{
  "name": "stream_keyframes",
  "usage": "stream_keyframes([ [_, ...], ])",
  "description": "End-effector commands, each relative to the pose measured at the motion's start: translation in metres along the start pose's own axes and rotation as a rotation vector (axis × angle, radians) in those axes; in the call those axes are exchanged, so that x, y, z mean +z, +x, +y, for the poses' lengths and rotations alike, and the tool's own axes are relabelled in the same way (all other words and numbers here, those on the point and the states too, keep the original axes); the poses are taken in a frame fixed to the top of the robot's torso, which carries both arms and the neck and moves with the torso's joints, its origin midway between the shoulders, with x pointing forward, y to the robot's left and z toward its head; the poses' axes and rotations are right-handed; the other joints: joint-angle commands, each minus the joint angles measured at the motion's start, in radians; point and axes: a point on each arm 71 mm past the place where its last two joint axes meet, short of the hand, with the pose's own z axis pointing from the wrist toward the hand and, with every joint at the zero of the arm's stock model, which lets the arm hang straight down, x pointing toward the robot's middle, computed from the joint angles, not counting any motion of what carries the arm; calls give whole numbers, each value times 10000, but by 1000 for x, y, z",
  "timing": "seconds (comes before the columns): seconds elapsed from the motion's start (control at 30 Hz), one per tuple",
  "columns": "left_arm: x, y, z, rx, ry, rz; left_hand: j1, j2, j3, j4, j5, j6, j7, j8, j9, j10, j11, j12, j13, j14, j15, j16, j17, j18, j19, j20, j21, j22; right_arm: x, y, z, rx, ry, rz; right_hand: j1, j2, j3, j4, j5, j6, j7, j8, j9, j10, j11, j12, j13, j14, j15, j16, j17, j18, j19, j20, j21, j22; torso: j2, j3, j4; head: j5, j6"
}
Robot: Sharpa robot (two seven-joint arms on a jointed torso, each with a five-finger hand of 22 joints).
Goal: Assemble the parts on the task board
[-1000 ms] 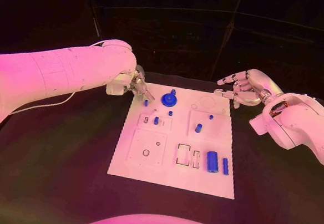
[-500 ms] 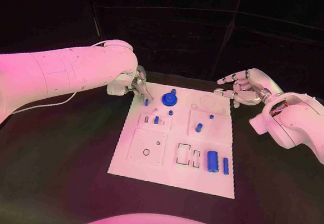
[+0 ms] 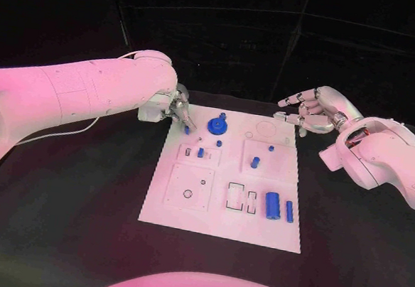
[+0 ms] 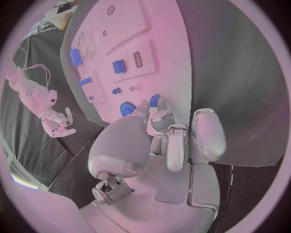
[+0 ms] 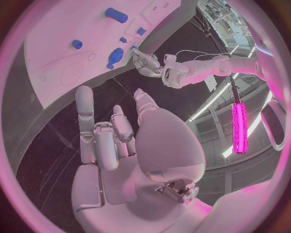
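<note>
Not yet pinching: left robot hand (image 3: 174,109) with fingertips (image 4: 159,115) around a small blue peg (image 4: 154,100), low over the white rectangular task board (image 3: 188,216) at its far left corner. Just beyond those fingertips, a round blue knobbed disc (image 3: 216,127) standing in the board; a little further out, a small blue stud (image 3: 219,143) and a short blue pin (image 3: 200,154) in the raised white block. Could slip from too slight a pinch, or tip on entry if brought down askew, since only the top of the peg shows past the fingertips. Could also brush the disc alongside, being so near. Well apart on the other side, right robot hand (image 3: 312,111) hovering beyond the board's far right corner, fingers spread and holding nothing. Nearest the robot, a thick blue cylinder (image 3: 273,206) and a slim blue bar (image 3: 289,211) lying loose beside two rectangular slots, liable to roll if the board is jolted on the black table (image 3: 63,218).
</note>
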Motion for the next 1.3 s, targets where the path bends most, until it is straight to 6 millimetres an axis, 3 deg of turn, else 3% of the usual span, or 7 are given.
stream_keyframes([
  [0.03, 0, 1, -2, 66, 163, 157, 112, 25, 21, -71, -35, 47, -1, -48, -11, -87, 0, -16, -12, 1037, 51, 31, 2634, -132, 108, 74, -5, 7, 1, -1, 2, 55, -124, -2, -17, 50, -21, 16, 36, -35, -17, 51, -6, -40, -26, 27, 9, 534, -55, -43, 332, 73, -50, -22, -53, 5, 4, -2, 0, 5, -4],
  [0.3, 0, 0, -2, 0, 202, 71, 707, 507, 475, -439, -25, 11, -52, -140, -79, -114, -49, -42, -40, 1037, 26, 31, 2634, -124, 101, 68, -22, 1, 1, -1, 2, 57, -116, 0, -17, 50, -21, 16, 36, -35, -17, 51, -6, -40, -26, 27, 9, 534, -55, -43, 332, 73, -50, -22, -53, 5, 5, -2, -5, 4, -18],
  [0.5, -1, 1, -2, -175, 373, -27, 1802, 879, 1604, -1379, -22, -49, -132, -193, -117, -169, -139, -106, -48, 1037, -53, 31, 2634, -123, 102, 8, -19, 24, 1, 0, 2, 59, -115, 15, -17, 50, -21, 16, 36, -35, -17, 51, -6, -40, -26, 27, 9, 534, -55, -43, 332, 73, -50, -22, -53, 5, 0, -6, 2, 6, -20],
  [0.97, -18, 4, 15, -1601, 918, -382, 633, 158, 4291, -2120, -59, -108, -58, 146, 139, -80, -93, -238, -201, 1037, 2, 31, 2634, -125, 100, 32, -57, 54, 0, -2, 0, 43, -37, 7, -7, 76, -24, 28, 44, -34, -19, 59, -5, -44, -28, 25, 2, 529, -56, -56, 304, 78, -60, -23, -69, -27, -15, 7, 33, 23, -3],
  [1.07, -24, 6, 18, -1801, 1034, -420, 574, 116, 4385, -2137, -60, -111, -51, 160, 150, -75, -104, -238, -204, 1037, 5, 31, 2634, -125, 101, 32, -58, 56, 0, -2, -1, 42, -29, 9, -7, 76, -24, 28, 44, -34, -19, 59, -5, -44, -28, 25, 2, 529, -56, -56, 304, 78, -60, -23, -69, -27, -17, 11, 56, 27, -19],
  [1.1, -26, 8, 18, -1856, 1083, -443, 21, -169, 5307, -2243, -62, -136, -78, 315, 266, -13, -107, -226, -212, 1037, -1, 31, 2634, -124, 109, 24, -65, 77, 0, -2, -1, 41, -27, 13, -7, 76, -24, 28, 44, -34, -19, 59, -5, -44, -28, 25, 2, 529, -56, -56, 304, 78, -60, -23, -69, -27, -15, 13, 61, 23, -15],
  [1.3, -38, 19, 17, -1966, 1436, -561, -74, -232, 5534, -2289, -35, -145, -87, 362, 300, -22, -95, -246, -239, 1037, -14, 31, 2634, -120, 104, 25, -87, 59, 0, -3, -2, 33, -4, 15, -7, 78, -27, 31, 45, -34, -19, 61, -5, -47, -28, 23, -2, 529, -56, -57, 304, 77, -58, -23, -68, -24, -8, -10, 63, 29, -25],
])
